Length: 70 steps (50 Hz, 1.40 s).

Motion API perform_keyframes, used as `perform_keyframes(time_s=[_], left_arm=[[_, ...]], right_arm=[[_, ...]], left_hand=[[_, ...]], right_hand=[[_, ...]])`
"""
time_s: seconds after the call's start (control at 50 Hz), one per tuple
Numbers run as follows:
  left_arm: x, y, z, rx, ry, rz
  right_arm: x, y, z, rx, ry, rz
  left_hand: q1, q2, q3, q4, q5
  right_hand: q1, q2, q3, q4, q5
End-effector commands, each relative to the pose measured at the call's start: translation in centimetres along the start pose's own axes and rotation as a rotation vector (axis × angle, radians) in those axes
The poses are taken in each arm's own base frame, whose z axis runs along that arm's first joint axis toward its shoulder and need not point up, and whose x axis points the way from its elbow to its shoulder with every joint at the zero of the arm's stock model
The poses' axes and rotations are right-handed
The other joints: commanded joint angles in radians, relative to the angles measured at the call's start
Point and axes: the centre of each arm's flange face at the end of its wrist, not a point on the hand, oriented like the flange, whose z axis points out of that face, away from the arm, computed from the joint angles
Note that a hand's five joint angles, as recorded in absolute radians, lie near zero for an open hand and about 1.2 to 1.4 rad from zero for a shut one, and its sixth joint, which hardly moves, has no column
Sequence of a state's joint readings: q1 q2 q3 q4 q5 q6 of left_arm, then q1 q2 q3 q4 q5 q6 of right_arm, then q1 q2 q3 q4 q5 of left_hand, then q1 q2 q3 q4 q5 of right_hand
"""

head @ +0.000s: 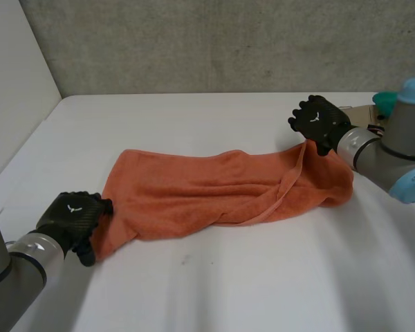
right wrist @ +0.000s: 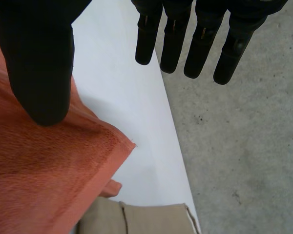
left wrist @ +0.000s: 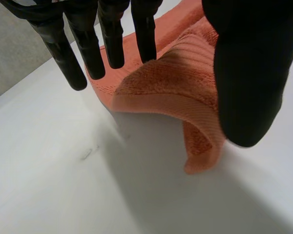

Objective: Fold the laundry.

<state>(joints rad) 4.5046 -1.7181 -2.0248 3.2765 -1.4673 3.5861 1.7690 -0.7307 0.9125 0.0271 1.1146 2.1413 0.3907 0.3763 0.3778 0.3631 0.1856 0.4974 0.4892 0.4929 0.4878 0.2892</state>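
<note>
Left hand [left wrist: 244, 58], fingers [left wrist: 112, 39] straight, hovers over an orange towel [left wrist: 171, 83] corner lifted off the white surface [left wrist: 63, 185].

It is bright in here, with soft, even light falling from above. The white table [head: 228, 290] around the orange towel [head: 214, 190] glows pale, and there is no hard glare on it. Light shade sits in the towel's folds and runs thinly along its near edge. At the towel's left end, where the cloth lifts off the table, a broad grey shadow spreads underneath. Beyond the towel, the grey wall [head: 228, 41] looks flat and dull.
</note>
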Motion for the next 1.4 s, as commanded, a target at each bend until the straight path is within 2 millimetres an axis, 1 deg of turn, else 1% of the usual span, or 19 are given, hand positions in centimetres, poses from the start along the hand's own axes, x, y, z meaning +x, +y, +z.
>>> perform_keyframes(time_s=[0.02, 0.24, 0.28, 0.32, 0.34, 0.48, 0.58, 0.7, 0.78, 0.8, 0.86, 0.88, 0.94, 0.96, 1.04, 1.12, 1.18, 1.26, 1.4], left_arm=[[0.0, 0.2, 1.4, 0.034, -0.024, 0.010], [0.3, 0.6, 3.4, 0.044, -0.057, 0.044], [0.3, 0.6, 3.9, 0.059, -0.058, 0.058], [0.4, 0.7, 4.2, 0.064, -0.061, 0.069], [0.4, 0.7, 4.5, 0.073, -0.063, 0.080], [0.7, 0.1, 5.1, 0.109, -0.060, 0.104], [0.9, -0.2, 6.2, 0.134, -0.059, 0.109], [-1.3, -2.3, 6.4, 0.183, -0.159, 0.092], [-3.3, -6.5, 4.1, 0.306, -0.237, 0.065], [-4.1, -8.4, 2.7, 0.356, -0.258, 0.048], [-5.2, -10.9, 0.1, 0.422, -0.273, 0.014], [-5.9, -12.3, -1.7, 0.451, -0.278, -0.012], [-7.1, -14.1, -4.2, 0.478, -0.284, -0.043], [-7.8, -15.0, -5.7, 0.490, -0.286, -0.061], [-9.3, -16.0, -8.3, 0.455, -0.290, -0.097], [-10.4, -15.8, -9.0, 0.359, -0.282, -0.144], [-10.5, -15.1, -8.6, 0.277, -0.261, -0.171], [-10.3, -13.4, -6.2, 0.148, -0.222, -0.203], [-10.3, -10.5, 0.7, 0.016, -0.195, -0.215]], right_arm=[[-1.0, 2.1, 2.2, 0.023, 0.036, -0.047], [-2.9, 5.5, 4.0, -0.009, 0.018, -0.031], [-3.2, 6.0, 4.3, -0.010, 0.019, -0.029], [-3.4, 6.3, 4.4, -0.010, 0.019, -0.030], [-3.4, 6.2, 4.4, -0.005, 0.022, -0.038], [-0.4, 3.8, 3.0, 0.037, 0.096, 0.015], [1.8, 1.7, 1.3, 0.084, 0.175, 0.103], [3.7, 0.3, -0.9, 0.075, 0.195, 0.097], [6.8, -1.5, -3.0, 0.064, 0.238, 0.093], [8.3, -2.1, -4.1, 0.051, 0.257, 0.098], [10.3, -3.4, -6.2, 0.033, 0.271, 0.116], [11.3, -4.4, -7.7, 0.018, 0.271, 0.132], [12.7, -5.7, -10.1, -0.010, 0.272, 0.142], [13.6, -6.6, -11.8, -0.029, 0.277, 0.143], [14.9, -8.1, -15.4, -0.090, 0.275, 0.135], [14.5, -8.9, -17.6, -0.147, 0.218, 0.124], [13.6, -9.0, -17.9, -0.161, 0.162, 0.117], [11.9, -8.6, -16.9, -0.160, 0.098, 0.119], [8.4, -6.5, -11.5, -0.128, 0.071, 0.164]], left_hand=[[-0.042, -0.028, -0.029, -0.015, -0.012], [-0.045, -0.031, -0.032, -0.018, -0.015], [-0.045, -0.031, -0.032, -0.018, -0.015], [-0.045, -0.031, -0.032, -0.018, -0.015], [-0.034, -0.019, -0.021, -0.006, -0.003], [0.365, 0.380, 0.378, 0.393, 0.396], [1.005, 1.019, 1.018, 1.032, 1.035], [1.006, 1.020, 1.019, 1.033, 1.036], [1.006, 1.020, 1.019, 1.033, 1.036], [1.006, 1.020, 1.019, 1.033, 1.036], [1.006, 1.020, 1.019, 1.033, 1.036], [1.006, 1.020, 1.019, 1.033, 1.036], [1.006, 1.020, 1.019, 1.033, 1.036], [1.006, 1.020, 1.019, 1.033, 1.036], [1.006, 1.020, 1.019, 1.033, 1.036], [1.006, 1.020, 1.019, 1.033, 1.036], [1.006, 1.020, 1.019, 1.033, 1.036], [1.006, 1.020, 1.019, 1.033, 1.036], [1.006, 1.020, 1.019, 1.033, 1.036]], right_hand=[[0.015, 0.023, 0.019, 0.024, 0.048], [0.059, 0.067, 0.063, 0.068, 0.092], [0.211, 0.219, 0.215, 0.220, 0.244], [0.530, 0.538, 0.534, 0.539, 0.563], [0.895, 0.903, 0.900, 0.905, 0.929], [0.899, 0.907, 0.903, 0.908, 0.933], [0.899, 0.907, 0.903, 0.908, 0.933], [0.899, 0.907, 0.903, 0.908, 0.933], [0.899, 0.907, 0.903, 0.908, 0.933], [0.899, 0.907, 0.903, 0.908, 0.933], [0.899, 0.907, 0.903, 0.908, 0.933], [0.899, 0.907, 0.903, 0.908, 0.933], [0.899, 0.907, 0.903, 0.908, 0.933], [0.899, 0.907, 0.903, 0.908, 0.933], [0.899, 0.907, 0.903, 0.908, 0.933], [0.899, 0.907, 0.903, 0.908, 0.933], [0.899, 0.907, 0.903, 0.908, 0.933], [0.899, 0.907, 0.903, 0.908, 0.933], [0.899, 0.907, 0.903, 0.908, 0.933]])
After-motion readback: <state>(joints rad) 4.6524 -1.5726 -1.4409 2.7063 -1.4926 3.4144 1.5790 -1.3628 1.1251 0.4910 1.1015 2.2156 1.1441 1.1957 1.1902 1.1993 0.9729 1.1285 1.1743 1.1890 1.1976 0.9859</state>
